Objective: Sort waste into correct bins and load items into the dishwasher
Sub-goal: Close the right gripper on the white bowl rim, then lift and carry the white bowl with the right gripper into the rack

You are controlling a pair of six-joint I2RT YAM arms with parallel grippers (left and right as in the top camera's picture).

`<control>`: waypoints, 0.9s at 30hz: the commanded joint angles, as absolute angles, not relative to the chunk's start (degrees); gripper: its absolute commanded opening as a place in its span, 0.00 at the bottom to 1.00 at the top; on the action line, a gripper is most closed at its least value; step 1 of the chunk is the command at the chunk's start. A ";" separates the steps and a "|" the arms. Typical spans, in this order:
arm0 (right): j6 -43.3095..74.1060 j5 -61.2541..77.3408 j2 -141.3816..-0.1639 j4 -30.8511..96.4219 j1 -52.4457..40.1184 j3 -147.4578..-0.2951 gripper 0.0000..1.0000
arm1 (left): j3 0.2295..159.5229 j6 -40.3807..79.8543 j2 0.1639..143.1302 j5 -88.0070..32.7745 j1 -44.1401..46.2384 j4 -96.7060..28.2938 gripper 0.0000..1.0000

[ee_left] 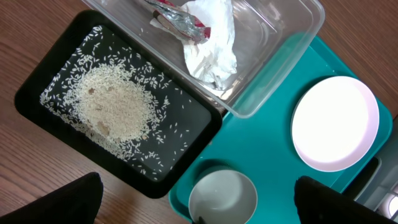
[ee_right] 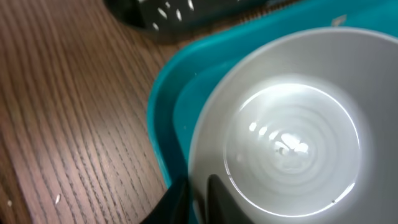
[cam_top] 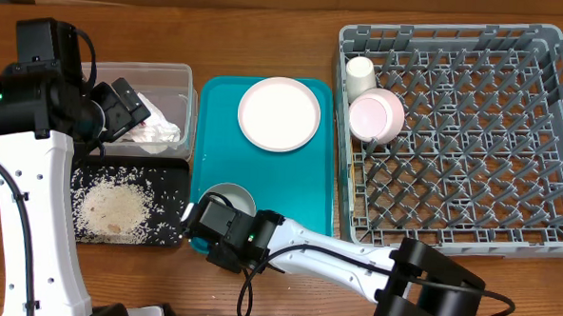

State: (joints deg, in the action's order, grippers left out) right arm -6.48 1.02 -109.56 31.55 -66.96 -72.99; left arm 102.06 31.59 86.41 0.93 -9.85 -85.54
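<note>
A small pale bowl (cam_top: 228, 198) sits at the near end of the teal tray (cam_top: 308, 202). My right gripper (ee_right: 196, 194) is closing on the bowl's near rim (ee_right: 292, 137), one finger inside and one outside. The pale pink plate (cam_top: 279, 113) lies at the tray's far end. My left gripper (ee_left: 199, 202) is open and empty, held high over the clear tub (cam_top: 175, 82). The tub holds the white napkin (ee_left: 211, 50) and the red wrapper (ee_left: 180, 22). Rice (ee_left: 115, 106) lies in the black tray (cam_top: 171, 177). No chopsticks show.
The grey dish rack (cam_top: 454, 137) stands at the right; a white cup (cam_top: 360, 76) and a pale pink bowl (cam_top: 377, 116) are in its far left corner. The black tray and the clear tub touch the teal tray's left side.
</note>
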 commanded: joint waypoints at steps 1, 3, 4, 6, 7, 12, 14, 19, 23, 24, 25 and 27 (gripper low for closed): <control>-7.53 0.45 -110.39 31.53 -67.11 -72.82 0.10 | 102.91 31.73 86.61 1.48 -10.11 -85.41 1.00; -7.53 0.47 -110.39 31.40 -67.11 -72.82 0.10 | 102.91 31.73 86.61 1.48 -10.11 -85.41 1.00; -7.53 0.47 -110.39 31.31 -67.11 -72.82 0.09 | 102.91 31.73 86.61 1.48 -10.11 -85.38 1.00; -7.53 0.45 -110.39 31.11 -67.11 -72.82 0.09 | 102.91 31.75 86.61 1.48 -10.11 -85.41 1.00; -7.53 0.43 -110.37 31.14 -67.11 -72.82 0.09 | 102.91 31.73 86.61 1.48 -10.11 -85.41 1.00; -7.53 -0.62 -110.26 31.18 -67.11 -72.82 0.04 | 102.91 31.75 86.61 1.48 -10.11 -85.41 1.00; -7.49 -0.60 -109.91 31.16 -67.11 -72.90 0.04 | 102.91 31.73 86.61 1.48 -10.11 -85.41 1.00; -3.31 -0.58 -105.60 31.70 -66.98 -75.57 0.04 | 102.91 31.73 86.61 1.48 -10.11 -85.41 1.00; 0.36 -0.60 -99.50 33.32 -66.30 -77.45 0.04 | 102.91 31.73 86.61 1.48 -10.11 -85.41 1.00; 1.50 -0.60 -97.19 33.36 -65.76 -77.45 0.04 | 102.91 31.73 86.61 1.50 -10.11 -85.41 1.00; 2.24 -0.58 -95.64 33.54 -65.25 -77.45 0.04 | 102.91 31.73 86.61 1.48 -10.11 -85.41 1.00; 4.47 -0.58 -90.91 34.79 -63.33 -77.45 0.04 | 102.91 31.73 86.61 1.48 -10.11 -85.41 1.00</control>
